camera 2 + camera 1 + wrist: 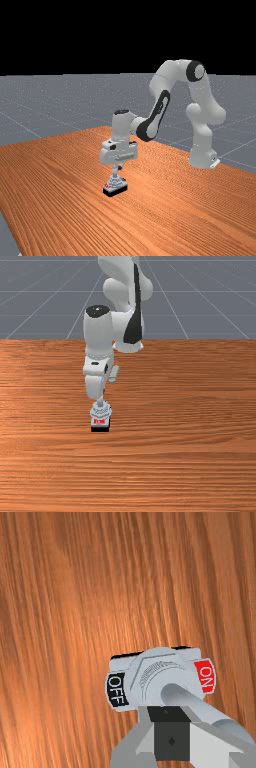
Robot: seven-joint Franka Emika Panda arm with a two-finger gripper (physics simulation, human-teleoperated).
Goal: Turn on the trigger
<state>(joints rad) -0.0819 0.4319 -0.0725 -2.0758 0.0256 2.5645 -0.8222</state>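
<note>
Far view: the pincer (119,167) is right down at the trigger (115,188); spread or pressed together, I can't tell. It hides part of the trigger's body in the wrist view, where the grey lever (195,704) rises between the OFF label (116,690) and the red ON label (205,678), its upper end hard to make out. Front view: the trigger sits well in from the desk's (200,466) far edge.

Switch (115,188) on table (60,200), tool (119,167) above it
</note>
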